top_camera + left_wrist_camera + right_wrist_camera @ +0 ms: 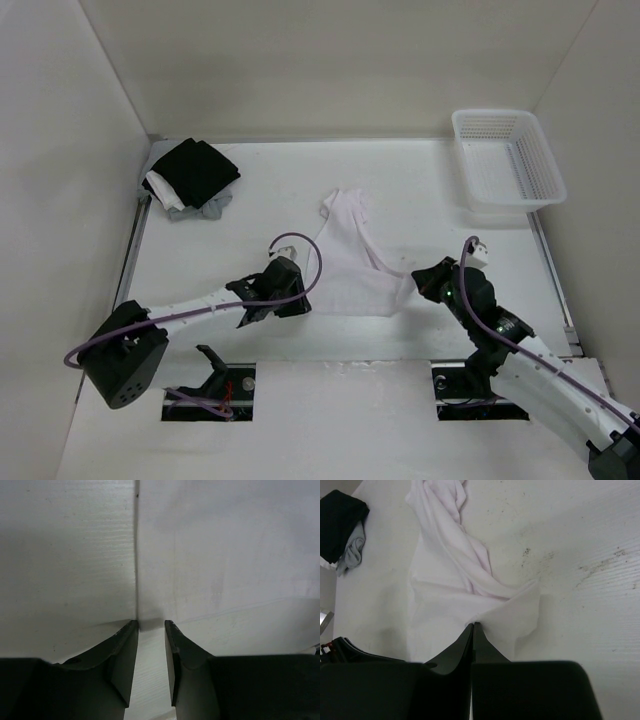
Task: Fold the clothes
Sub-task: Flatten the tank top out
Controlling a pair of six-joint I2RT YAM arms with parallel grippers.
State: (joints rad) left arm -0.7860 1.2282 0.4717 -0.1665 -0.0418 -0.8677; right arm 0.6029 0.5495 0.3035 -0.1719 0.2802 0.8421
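Observation:
The clothes point(350, 265), a plain white garment, lie crumpled in the middle of the table, narrow at the far end and wide at the near hem. My left gripper point(302, 297) sits low at the hem's left corner. In the left wrist view its fingers point(125, 650) stand apart with bare table between them, and the fabric's edge point(225, 555) is just at the tips of the left gripper point(150, 625). My right gripper point(418, 283) is at the hem's right corner. In the right wrist view the right gripper point(473, 625) is shut on a raised peak of the white cloth point(445, 595).
A pile of black, white and grey clothes point(190, 175) lies at the back left and shows in the right wrist view point(340, 525). A white plastic basket point(505, 160) stands at the back right. White walls close the table on three sides.

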